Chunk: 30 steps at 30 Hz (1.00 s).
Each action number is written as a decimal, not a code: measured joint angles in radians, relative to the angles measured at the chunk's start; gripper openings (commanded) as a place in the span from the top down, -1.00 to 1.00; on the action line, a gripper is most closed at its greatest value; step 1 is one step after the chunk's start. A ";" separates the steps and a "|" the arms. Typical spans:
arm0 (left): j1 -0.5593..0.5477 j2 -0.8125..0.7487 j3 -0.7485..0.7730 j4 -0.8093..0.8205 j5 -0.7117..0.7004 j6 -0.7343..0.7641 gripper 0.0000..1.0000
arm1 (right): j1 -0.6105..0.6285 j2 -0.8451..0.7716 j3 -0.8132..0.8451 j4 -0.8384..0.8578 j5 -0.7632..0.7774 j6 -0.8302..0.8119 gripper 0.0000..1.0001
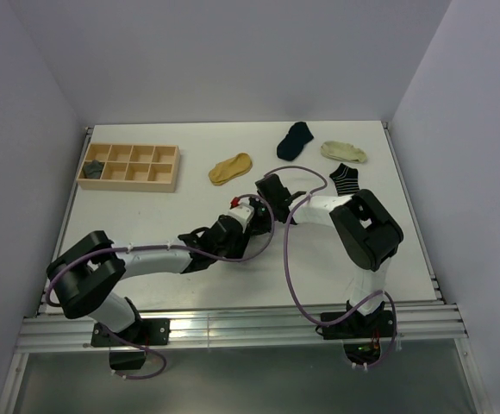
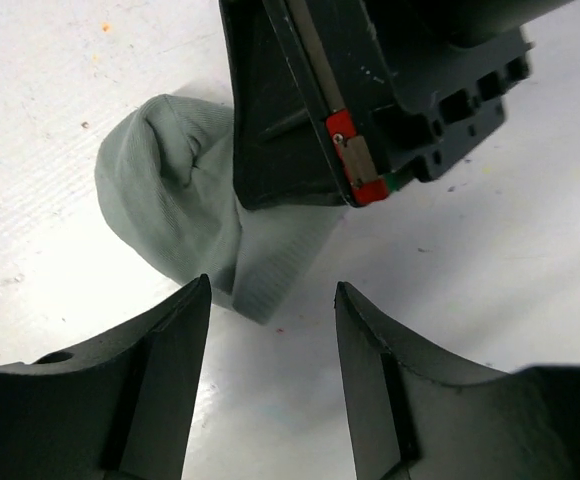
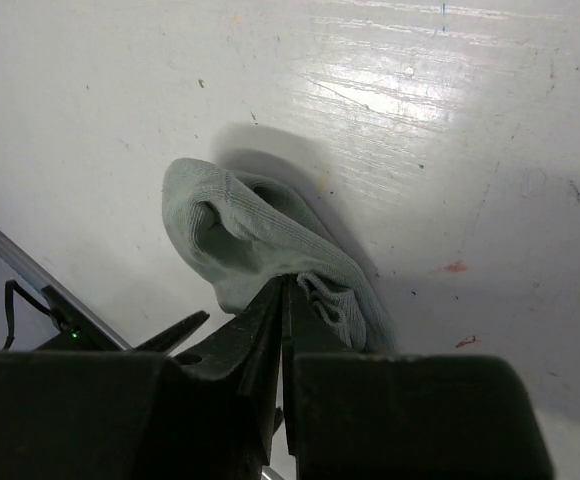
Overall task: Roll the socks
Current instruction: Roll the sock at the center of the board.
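A light grey sock (image 2: 165, 200) lies bunched and partly folded on the white table. My right gripper (image 3: 283, 283) is shut on this sock (image 3: 240, 235), pinching its near fold between the tips. In the left wrist view the right gripper's black body (image 2: 370, 90) presses onto the sock from above. My left gripper (image 2: 272, 285) is open at the sock's edge, with the sock's end showing between its fingers. From the top view both grippers meet mid-table, left (image 1: 248, 211) and right (image 1: 271, 190), hiding the sock beneath them.
Behind the grippers lie a mustard-yellow sock (image 1: 230, 168), a navy sock (image 1: 296, 140), a cream sock (image 1: 343, 152) and a black-and-white striped sock (image 1: 346, 178). A wooden compartment tray (image 1: 134, 183) at the back left holds a dark grey sock bundle (image 1: 93, 168) in its left corner.
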 measured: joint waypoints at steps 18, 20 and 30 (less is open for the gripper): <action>-0.090 0.101 0.060 0.048 -0.107 0.198 -0.09 | -0.010 0.023 0.013 0.000 -0.044 0.002 0.82; -0.094 0.124 0.070 0.048 -0.113 0.204 -0.05 | -0.012 0.026 0.013 0.002 -0.050 0.005 0.82; -0.100 0.214 0.122 0.028 -0.206 0.198 0.03 | -0.016 0.027 0.013 0.006 -0.057 0.013 0.82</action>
